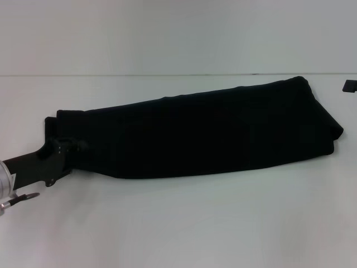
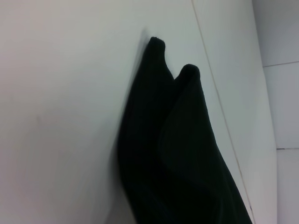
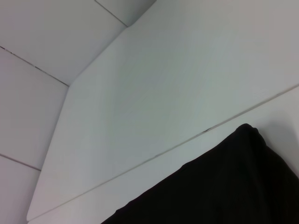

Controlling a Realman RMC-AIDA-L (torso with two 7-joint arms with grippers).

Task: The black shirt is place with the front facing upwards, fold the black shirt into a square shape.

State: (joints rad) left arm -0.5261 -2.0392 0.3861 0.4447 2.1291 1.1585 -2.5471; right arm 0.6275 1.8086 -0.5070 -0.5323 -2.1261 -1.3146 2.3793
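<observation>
The black shirt, a large soft cloth garment showing only plain black fabric, lies folded into a long narrow band on the white table. At its end in the left of the head view sits the left gripper, a rigid black unit whose tip meets the shirt's edge and overlaps the cloth there. Black on black hides the fingers, so I cannot tell whether the jaws are apart or closed on the fabric. The left arm runs from the gripper down to the left edge of the frame, with a silver metal section at that border.

From there the band slants across the middle of the frame, rising toward the upper right, where its wider end is rounded and shows stacked layers. In the left wrist view the shirt appears as two doubled folds with rounded tips lying on the white surface.

The right gripper shows only as a small black piece at the right edge of the head view, apart from the shirt's end; its jaws cannot be judged. The right wrist view shows a corner of the shirt at the lower right on the table, with a pale wall behind.
</observation>
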